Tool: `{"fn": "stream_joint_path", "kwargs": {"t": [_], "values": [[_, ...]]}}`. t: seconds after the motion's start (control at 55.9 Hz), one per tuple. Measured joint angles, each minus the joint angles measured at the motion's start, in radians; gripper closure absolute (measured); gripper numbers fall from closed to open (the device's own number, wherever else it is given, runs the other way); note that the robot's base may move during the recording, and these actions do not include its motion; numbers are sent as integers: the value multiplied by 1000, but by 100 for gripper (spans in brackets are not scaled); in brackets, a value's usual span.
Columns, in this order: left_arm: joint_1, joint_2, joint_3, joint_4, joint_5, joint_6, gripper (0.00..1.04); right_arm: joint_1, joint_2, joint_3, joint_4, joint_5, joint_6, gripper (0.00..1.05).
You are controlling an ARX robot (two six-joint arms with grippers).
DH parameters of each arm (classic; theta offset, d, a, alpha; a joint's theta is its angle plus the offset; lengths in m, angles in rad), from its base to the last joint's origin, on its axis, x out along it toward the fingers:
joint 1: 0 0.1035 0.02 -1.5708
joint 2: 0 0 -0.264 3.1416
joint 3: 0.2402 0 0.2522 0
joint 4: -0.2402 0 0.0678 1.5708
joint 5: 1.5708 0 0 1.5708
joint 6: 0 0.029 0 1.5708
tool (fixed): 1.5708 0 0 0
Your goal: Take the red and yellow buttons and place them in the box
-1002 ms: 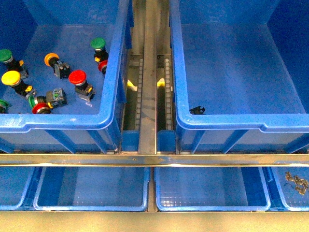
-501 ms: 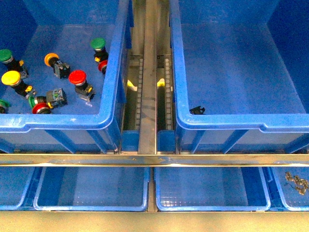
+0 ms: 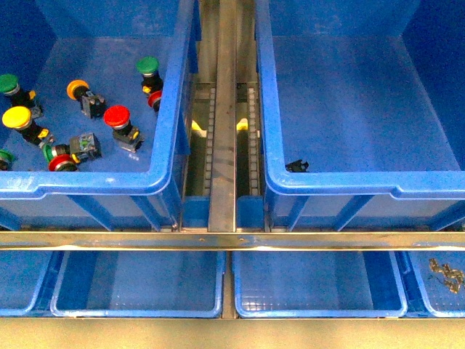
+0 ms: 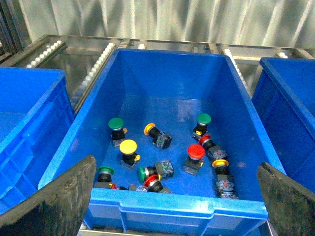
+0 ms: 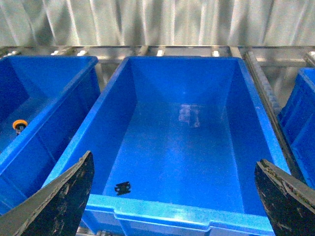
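Nothing is seen to shift over the last second. The red button (image 3: 116,115) and yellow button (image 3: 16,117) are left lying among green buttons (image 3: 147,66) in the left crate (image 3: 94,182). The box (image 3: 363,182) on the right is shown bare but for a small black scrap (image 3: 296,166). The left gripper (image 4: 177,199) and right gripper (image 5: 174,199) are poised with jaws spread wide and nothing gripped, so no pick is yet begun.
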Motion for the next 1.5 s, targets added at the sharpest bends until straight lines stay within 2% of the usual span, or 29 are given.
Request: {"fn": "stream_joint_path", "kwargs": {"t": [0.59, 0.644, 0.716, 0.752, 0.859, 0.948, 1.038, 1.181, 1.324, 1.503], "values": [[0, 0, 0, 0, 0, 0, 8, 0, 0, 0, 0, 0, 0, 7], [2, 83, 57, -151, -53, -98, 8, 0, 0, 0, 0, 0, 0, 7], [65, 301, 157, -245, -28, -277, 8, 0, 0, 0, 0, 1, 0, 7], [123, 449, 208, -185, 28, -348, 8, 0, 0, 0, 0, 0, 0, 7], [214, 698, 309, -21, 119, -371, 8, 0, 0, 0, 0, 0, 0, 7], [237, 922, 413, 80, 214, -302, 8, 0, 0, 0, 0, 0, 0, 7], [224, 1118, 512, 81, 307, -159, 8, 0, 0, 0, 0, 0, 0, 7], [190, 1405, 647, 97, 346, 58, 8, 0, 0, 0, 0, 0, 0, 7], [151, 1619, 786, 80, 361, 203, 8, 0, 0, 0, 0, 0, 0, 7], [121, 1815, 919, 86, 367, 275, 8, 0, 0, 0, 0, 0, 0, 7]]}}
